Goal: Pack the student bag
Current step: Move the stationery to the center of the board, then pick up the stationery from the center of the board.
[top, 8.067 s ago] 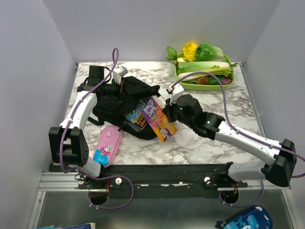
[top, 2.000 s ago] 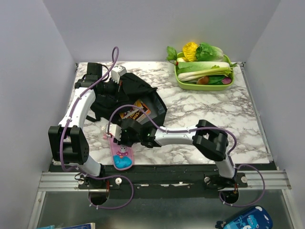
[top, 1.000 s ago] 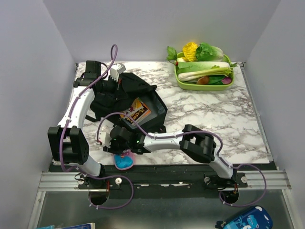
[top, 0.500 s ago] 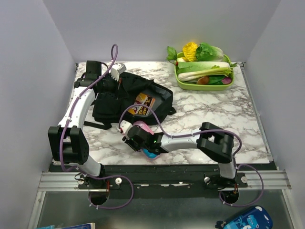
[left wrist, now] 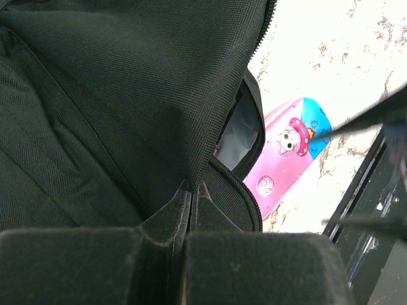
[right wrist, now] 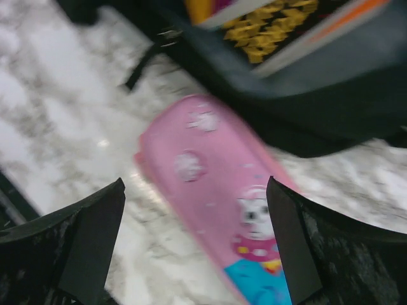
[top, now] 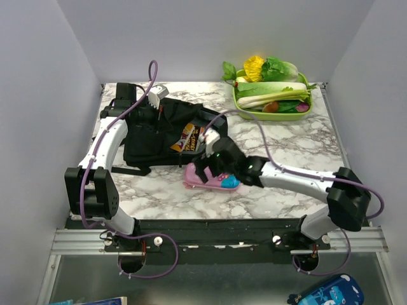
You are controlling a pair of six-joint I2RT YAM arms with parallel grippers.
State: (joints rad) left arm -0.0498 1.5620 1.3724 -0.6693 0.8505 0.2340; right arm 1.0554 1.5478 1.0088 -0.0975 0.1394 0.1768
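Right end effector (right wrist: 196, 185): jaws spread wide and gripping nothing, released and poised directly over the pink pencil case (top: 213, 180). The case lies flat on the tabletop (top: 289, 149) near the middle of the front edge, its long axis roughly parallel to that edge. Two seconds earlier the case lay nearer the front-left corner, pointing toward the front edge. Half a second earlier it sat lower, at the end effector, beside the front edge. It has therefore been carried or dragged rightward, turned, and set down just in front of the bag's mouth. The right arm has meanwhile unfolded, and its elbow now sits over the front-right corner. Left end effector (left wrist: 193, 210): clenched on a fold of black fabric beside the zip of the student bag (top: 149, 140), as it was in the earlier views. The bag occupies the left half of the tabletop toward the far-left corner and is now spread flatter, with its opening turned toward the right. A book (top: 189, 136) with a yellow and orange cover shows inside that opening. The case is just beside the bag's near rim, and whether the two touch cannot be told. By judgement, the case is staged for insertion but not yet packed. A fresh grasp or a push into the held-open mouth appears to be the remaining step.
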